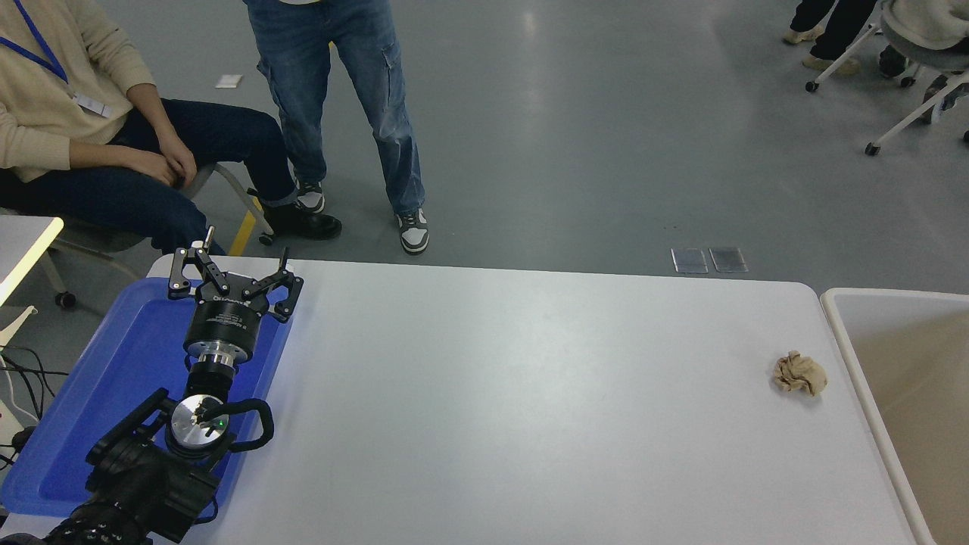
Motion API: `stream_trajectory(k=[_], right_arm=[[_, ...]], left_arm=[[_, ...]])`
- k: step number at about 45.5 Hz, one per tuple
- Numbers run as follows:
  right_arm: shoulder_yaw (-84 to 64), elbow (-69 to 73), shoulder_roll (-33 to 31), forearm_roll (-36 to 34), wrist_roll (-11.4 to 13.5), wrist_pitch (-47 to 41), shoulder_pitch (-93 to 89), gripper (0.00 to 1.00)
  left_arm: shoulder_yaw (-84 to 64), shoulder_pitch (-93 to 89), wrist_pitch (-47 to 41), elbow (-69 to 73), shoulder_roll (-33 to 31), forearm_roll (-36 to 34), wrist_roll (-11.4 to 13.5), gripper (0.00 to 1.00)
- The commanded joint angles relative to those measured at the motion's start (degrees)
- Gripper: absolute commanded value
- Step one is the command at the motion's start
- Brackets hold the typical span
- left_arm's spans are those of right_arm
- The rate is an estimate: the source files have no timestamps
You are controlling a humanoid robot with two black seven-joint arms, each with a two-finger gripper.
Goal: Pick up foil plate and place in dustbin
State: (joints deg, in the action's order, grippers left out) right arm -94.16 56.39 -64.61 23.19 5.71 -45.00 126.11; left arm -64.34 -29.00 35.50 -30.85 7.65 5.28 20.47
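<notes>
The foil plate is out of view. The dustbin, with a pale white rim and a beige inside, stands against the table's right end and runs off the picture's right edge. My left gripper is parked over the blue tray at the lower left, open, with nothing between its fingers. My right arm and its gripper do not show anywhere in the head view.
A flat blue tray lies under my left arm at the table's left end. A small crumpled tan paper ball sits near the dustbin. One person sits at the far left and another stands at the table's far edge.
</notes>
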Motion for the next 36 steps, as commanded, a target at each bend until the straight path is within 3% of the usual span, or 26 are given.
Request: stream_trajectory(k=[1, 16, 36], right_arm=[[12.4, -1.7, -0.1, -0.2, 0.0, 0.0, -12.8, 0.0], [29.7, -7.3, 0.1, -0.2, 0.0, 1.8, -32.0, 0.0], [46.3, -8.1, 3.4, -1.2, -0.1, 29.8, -55.1, 0.0]], left_arm=[[0.0, 0.0, 0.0, -0.1, 0.0, 0.0, -0.1, 1.0], [0.0, 0.0, 0.0, 0.0, 0.0, 0.0, -0.1, 1.0], [0.0, -0.1, 0.0, 0.0, 0.0, 0.0, 0.0, 1.0]])
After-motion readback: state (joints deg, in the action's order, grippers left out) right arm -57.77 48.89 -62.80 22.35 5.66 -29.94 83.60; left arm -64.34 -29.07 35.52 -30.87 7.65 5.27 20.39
